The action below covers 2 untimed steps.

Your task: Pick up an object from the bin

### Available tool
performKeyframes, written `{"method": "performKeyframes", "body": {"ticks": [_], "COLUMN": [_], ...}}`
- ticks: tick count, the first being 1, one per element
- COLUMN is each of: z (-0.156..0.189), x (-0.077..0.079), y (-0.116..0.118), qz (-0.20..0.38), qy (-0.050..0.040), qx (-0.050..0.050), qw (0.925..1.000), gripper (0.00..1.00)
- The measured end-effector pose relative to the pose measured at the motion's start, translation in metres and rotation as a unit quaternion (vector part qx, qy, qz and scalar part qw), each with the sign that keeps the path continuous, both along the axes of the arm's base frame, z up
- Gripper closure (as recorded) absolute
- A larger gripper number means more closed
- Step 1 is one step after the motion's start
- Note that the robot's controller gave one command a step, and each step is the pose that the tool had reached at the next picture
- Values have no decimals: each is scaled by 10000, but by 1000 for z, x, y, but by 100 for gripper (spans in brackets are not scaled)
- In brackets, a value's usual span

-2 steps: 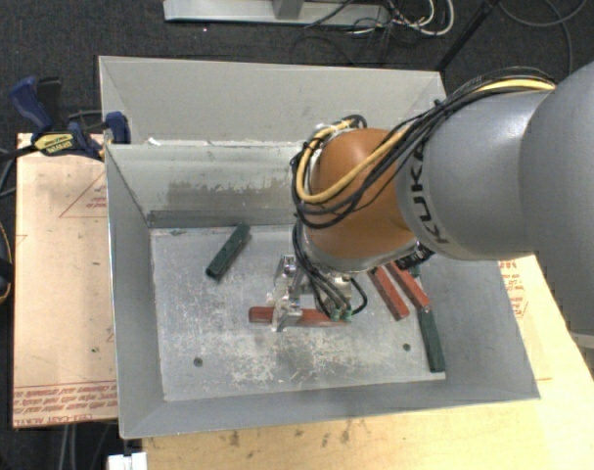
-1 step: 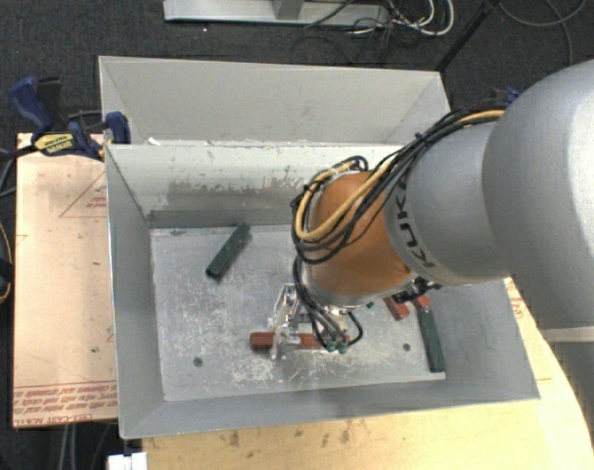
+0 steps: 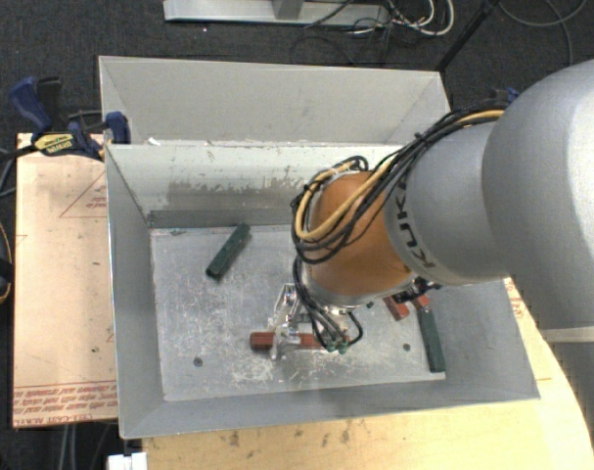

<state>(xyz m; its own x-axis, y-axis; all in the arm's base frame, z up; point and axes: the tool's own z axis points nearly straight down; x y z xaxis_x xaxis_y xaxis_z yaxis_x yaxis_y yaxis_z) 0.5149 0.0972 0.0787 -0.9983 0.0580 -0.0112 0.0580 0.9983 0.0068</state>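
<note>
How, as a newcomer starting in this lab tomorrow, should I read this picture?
One camera looks down, slightly sideways, into a grey metal bin. The big grey shape from the right is a robot arm; the orange part with cables is its wrist. At its tip, the claw sits low over the bin floor, next to a small reddish-brown block. Whether it grips that block I cannot tell. Two dark green bars lie elsewhere: one upper left, one far right.
</note>
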Motion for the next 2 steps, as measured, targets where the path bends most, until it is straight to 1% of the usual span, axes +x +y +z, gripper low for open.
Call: {"method": "performKeyframes", "body": {"ticks": [1, 2], "z": [15, 97], "x": [3, 11], "y": [-13, -4], "qz": [-95, -221], "qy": [54, 72], "qx": [-21, -27], "qw": [9999, 9997], "gripper": [100, 100]}}
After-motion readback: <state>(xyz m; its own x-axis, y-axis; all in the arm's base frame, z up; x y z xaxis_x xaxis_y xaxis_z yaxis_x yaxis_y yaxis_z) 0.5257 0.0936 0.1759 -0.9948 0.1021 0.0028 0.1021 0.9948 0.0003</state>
